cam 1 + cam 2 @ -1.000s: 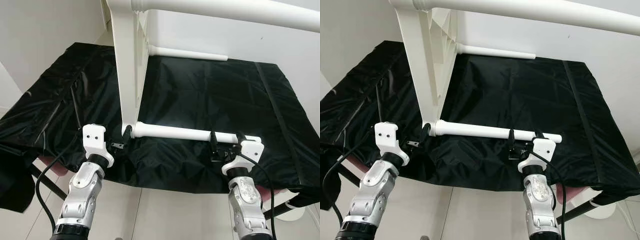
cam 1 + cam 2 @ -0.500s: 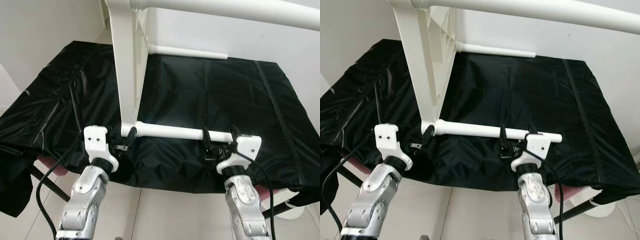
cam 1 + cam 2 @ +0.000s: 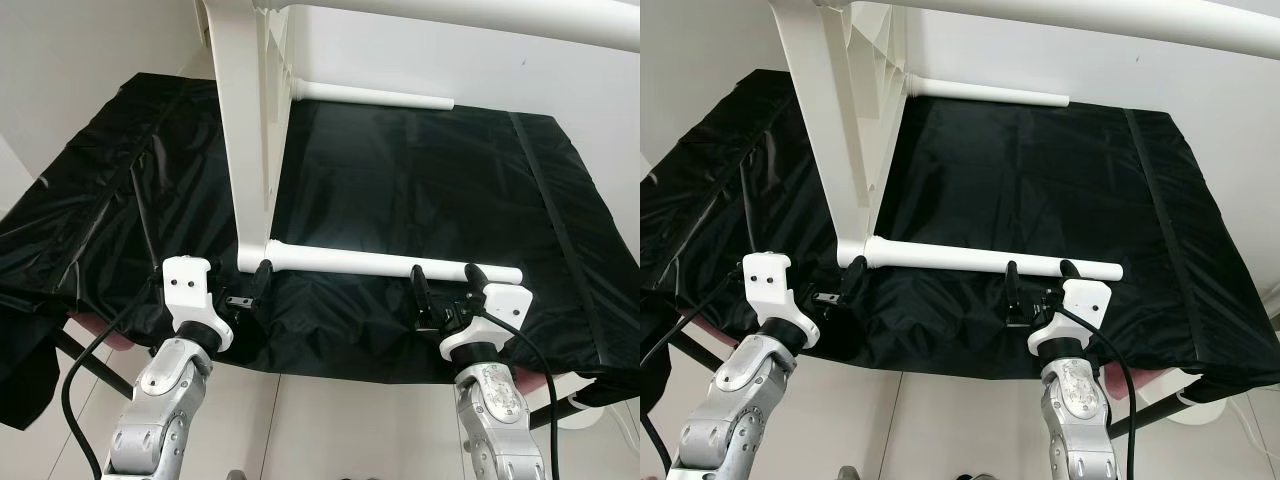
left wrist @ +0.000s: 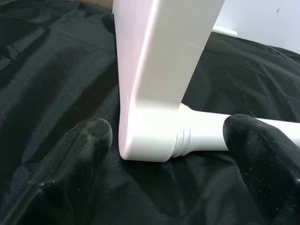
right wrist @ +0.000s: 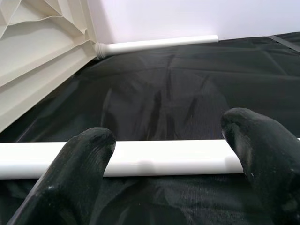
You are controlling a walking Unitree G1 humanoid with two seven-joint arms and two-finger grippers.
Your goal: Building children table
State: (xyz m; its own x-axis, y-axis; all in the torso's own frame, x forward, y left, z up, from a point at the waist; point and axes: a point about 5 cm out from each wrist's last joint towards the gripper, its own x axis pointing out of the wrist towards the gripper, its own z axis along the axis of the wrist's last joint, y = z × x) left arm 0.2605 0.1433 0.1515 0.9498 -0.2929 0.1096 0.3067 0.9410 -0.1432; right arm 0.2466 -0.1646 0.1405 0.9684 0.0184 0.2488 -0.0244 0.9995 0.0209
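Note:
A white children's table stands on its side on the black cloth. Its top panel (image 3: 250, 130) is upright, and its legs stick out to the right. The near leg (image 3: 380, 262) lies level just above the cloth. Another leg (image 3: 370, 95) lies at the back and a third (image 3: 480, 12) runs overhead. My left gripper (image 3: 248, 288) is open at the panel's bottom corner (image 4: 150, 136), one finger (image 4: 84, 140) on each side of it. My right gripper (image 3: 445, 283) is open, in front of the near leg (image 5: 154, 161) close to its free end.
The black cloth (image 3: 420, 180) covers a low work surface whose front edge runs right in front of my arms, with tiled floor (image 3: 330, 420) below. White walls close in behind and on the left. Black cables (image 3: 85, 360) trail from both wrists.
My right gripper slid left along the near leg, then back towards its free end. The left gripper stayed at the panel's corner. The camera shifted slightly.

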